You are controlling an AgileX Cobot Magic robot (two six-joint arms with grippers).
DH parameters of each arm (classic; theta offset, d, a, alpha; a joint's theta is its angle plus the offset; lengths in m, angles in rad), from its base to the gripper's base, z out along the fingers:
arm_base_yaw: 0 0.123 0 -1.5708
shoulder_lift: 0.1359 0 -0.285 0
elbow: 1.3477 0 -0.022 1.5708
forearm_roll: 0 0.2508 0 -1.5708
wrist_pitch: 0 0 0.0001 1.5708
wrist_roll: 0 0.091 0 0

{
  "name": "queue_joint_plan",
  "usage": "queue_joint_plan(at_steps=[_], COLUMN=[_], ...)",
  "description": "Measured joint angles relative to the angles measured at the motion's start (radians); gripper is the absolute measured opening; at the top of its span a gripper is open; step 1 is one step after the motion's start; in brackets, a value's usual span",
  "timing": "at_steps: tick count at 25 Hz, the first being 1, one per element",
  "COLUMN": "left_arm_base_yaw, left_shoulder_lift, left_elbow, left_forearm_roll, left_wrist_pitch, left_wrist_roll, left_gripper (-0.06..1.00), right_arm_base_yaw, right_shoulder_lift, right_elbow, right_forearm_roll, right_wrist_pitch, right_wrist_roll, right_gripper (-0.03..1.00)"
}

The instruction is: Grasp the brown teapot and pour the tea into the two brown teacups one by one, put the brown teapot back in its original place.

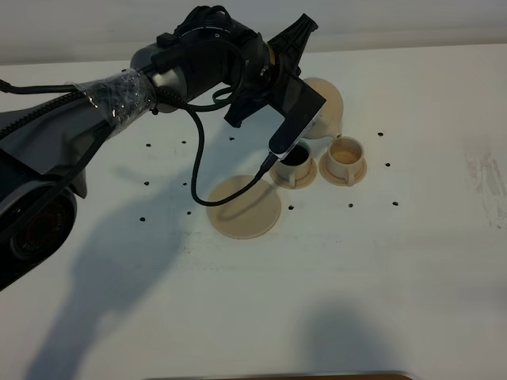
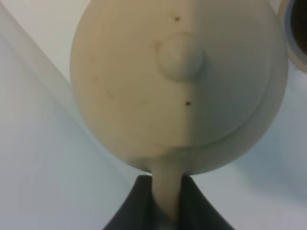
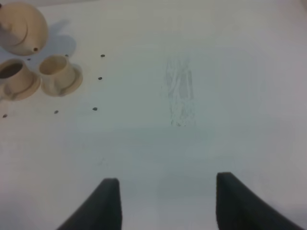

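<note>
Bright, even light on a white table, with soft shadows and one blurred close-up

In the high view the table [image 1: 420, 285] is nearly washed out, and the left arm [image 1: 111, 99] throws a broad, soft grey shadow toward the near left edge. The left wrist view is out of focus on the brown teapot [image 2: 177, 86], which has one half shaded. The right wrist view is dimmer, greenish and slightly hazy

On the table [image 1: 396, 269] the left teacup [image 1: 296, 162] and the right teacup [image 1: 345, 157] stood side by side, each on one of the small saucers [image 1: 361, 172]. The large saucer [image 1: 244, 207] lay just in front of and to the left of the left teacup. The brown teapot [image 1: 328, 107] was behind the cups, its handle between the jaws of the left gripper [image 2: 167, 199].
</note>
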Motion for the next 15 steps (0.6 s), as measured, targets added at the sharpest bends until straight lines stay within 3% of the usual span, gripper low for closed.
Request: queue_joint_plan(at_steps=[15], left_arm_base_yaw=[-0.013], left_shoulder_lift=[0.0], left_elbow=[0.0], left_forearm_roll=[0.002], left_wrist_pitch=[-0.047], left_wrist_roll=[0.015], left_gripper=[0.16], right_arm_base_yaw=[0.0], right_shoulder_lift=[0.0], right_elbow=[0.0], right_forearm_roll=[0.0], right_wrist_pitch=[0.0], right_wrist_roll=[0.0], right_gripper=[0.43])
